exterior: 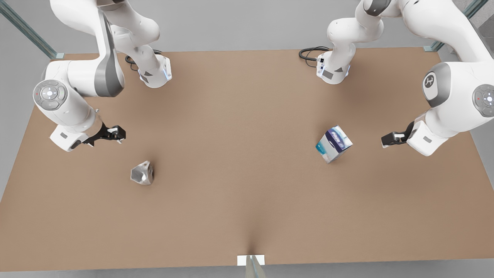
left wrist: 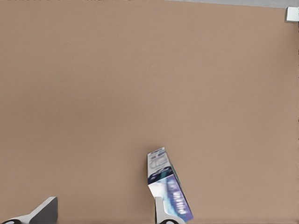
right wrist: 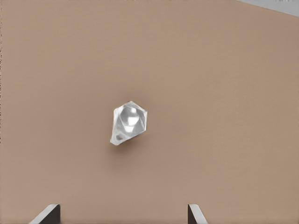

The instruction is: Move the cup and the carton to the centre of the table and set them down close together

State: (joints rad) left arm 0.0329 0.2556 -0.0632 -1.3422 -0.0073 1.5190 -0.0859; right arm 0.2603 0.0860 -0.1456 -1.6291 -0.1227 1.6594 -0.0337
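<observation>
You have one cup (exterior: 142, 173) and one carton (exterior: 334, 143) on the brown table (exterior: 239, 208), plus two arms, each with one two-finger gripper. The cup stands upright toward the front view's left, well apart from the carton, which sits tilted on the front view's right; neither is at the table's centre. The right gripper (exterior: 115, 133) belongs to the arm on the front view's left: its forearm slants down and inward, and the gripper hovers above the table just behind the cup without touching it. In the right wrist view the cup (right wrist: 128, 122) sits ahead of the two fingertips (right wrist: 48, 212), which are spread wide with bare table between them. The left gripper (exterior: 389, 139) is on the front view's right, its wrist bent so the hand points sideways toward the carton, near it but apart. In the left wrist view its fingers (left wrist: 44, 210) stand apart, and the carton (left wrist: 167, 186) lies just beside one of them, not between the pair. A small white tab (exterior: 251, 260) marks the table's near edge.
</observation>
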